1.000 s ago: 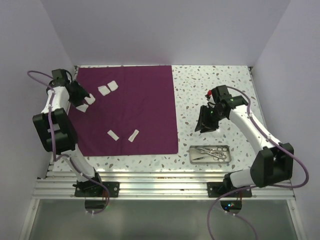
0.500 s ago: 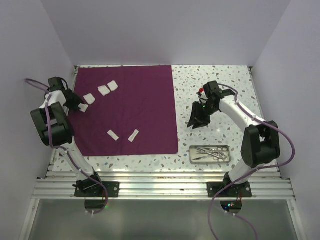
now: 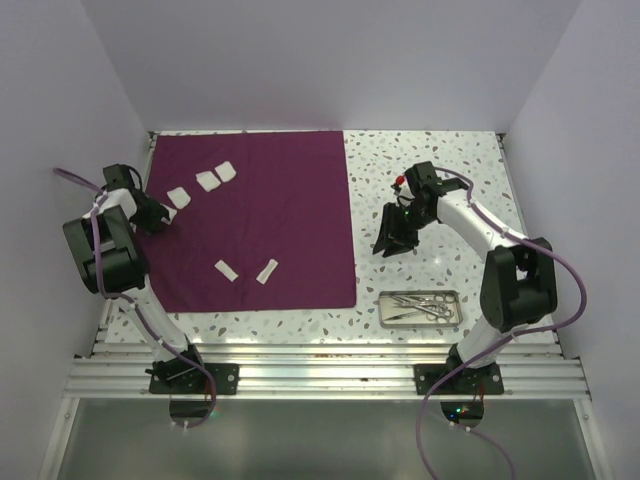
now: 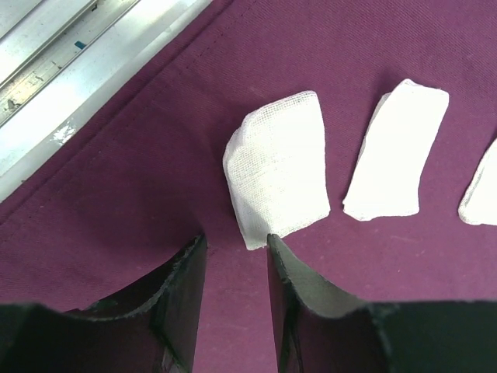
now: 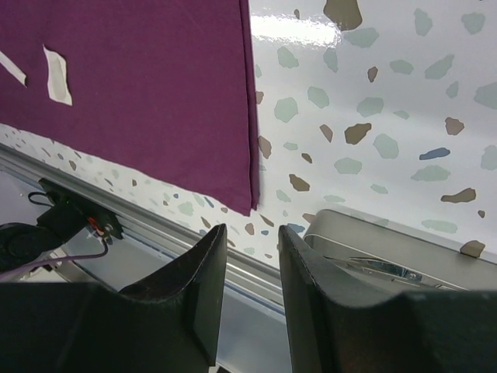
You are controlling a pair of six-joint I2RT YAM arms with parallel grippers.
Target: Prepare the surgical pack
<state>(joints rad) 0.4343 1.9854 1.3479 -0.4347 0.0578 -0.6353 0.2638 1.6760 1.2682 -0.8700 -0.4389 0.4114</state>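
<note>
Currently your left gripper [image 4: 234, 239] hangs over the cloth [image 4: 116, 194], jaws narrowly apart and holding nothing; 1 gauze pad [image 4: 277, 175] lies just beyond them.

The speckled table [image 3: 430, 160] bears a flat purple cloth [image 3: 290, 220] and a steel tray [image 3: 420, 325].

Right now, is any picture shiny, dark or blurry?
Right wrist view: a bright white glare sits on the speckled terrazzo table, next to the plum-purple cloth. Left wrist view: the small white gauze pad is sharp enough to show its weave, but the left hand looks nearly black at the bottom. Top view: evenly lit, with no blur.
</note>
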